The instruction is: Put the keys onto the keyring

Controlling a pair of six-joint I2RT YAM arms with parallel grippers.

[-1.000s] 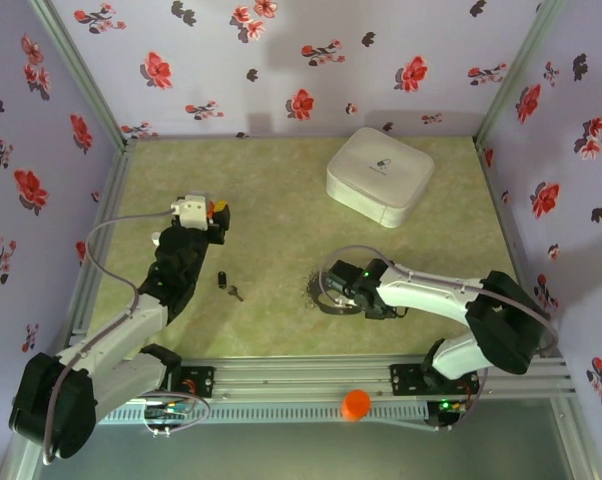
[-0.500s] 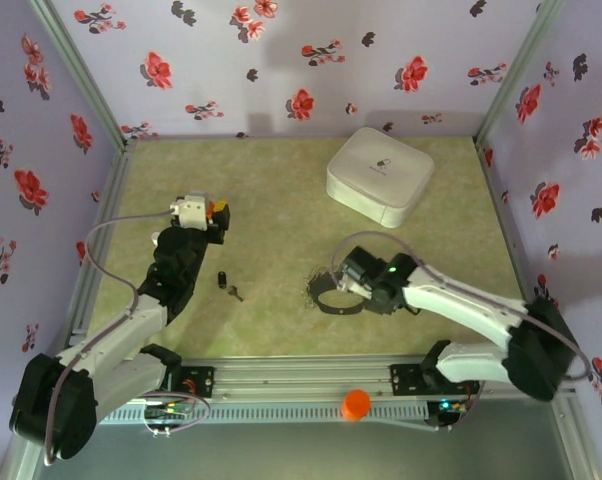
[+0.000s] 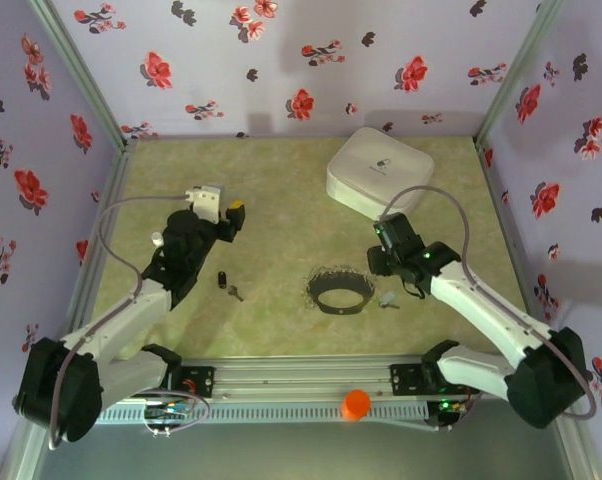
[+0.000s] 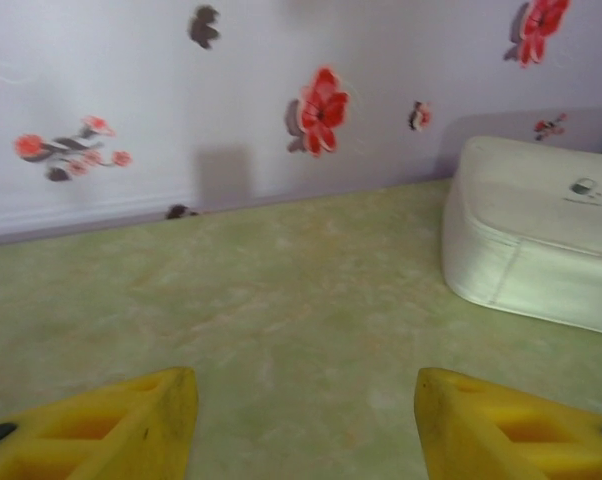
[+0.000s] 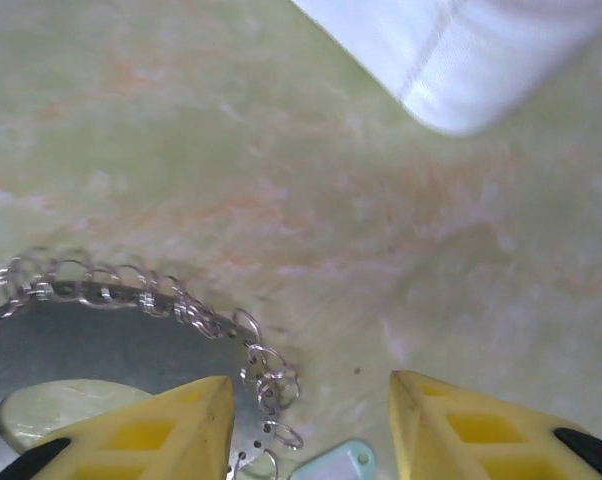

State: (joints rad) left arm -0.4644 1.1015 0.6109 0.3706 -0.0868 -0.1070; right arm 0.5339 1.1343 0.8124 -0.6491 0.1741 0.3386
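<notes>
The keys (image 3: 228, 285), one black-headed and one silver, lie on the green mat left of centre. The keyring (image 3: 339, 293) is a dark grey metal loop edged with small wire rings, lying at centre. The right wrist view shows its grey band (image 5: 91, 335) at lower left. My left gripper (image 3: 231, 217) hovers behind the keys, open and holding nothing (image 4: 306, 420). My right gripper (image 3: 381, 262) hangs above the mat right of the keyring. It is open with nothing between its yellow fingers (image 5: 311, 425).
A white rounded-square box (image 3: 379, 176) sits at the back right, also in the left wrist view (image 4: 541, 240). A small pale blue tag (image 3: 388, 298) lies just right of the keyring. An orange cap (image 3: 356, 403) rests on the front rail.
My right gripper has lifted off the keyring, drawn back toward the box, and opened. The pale tag has come into view. My left gripper shifted slightly right.
</notes>
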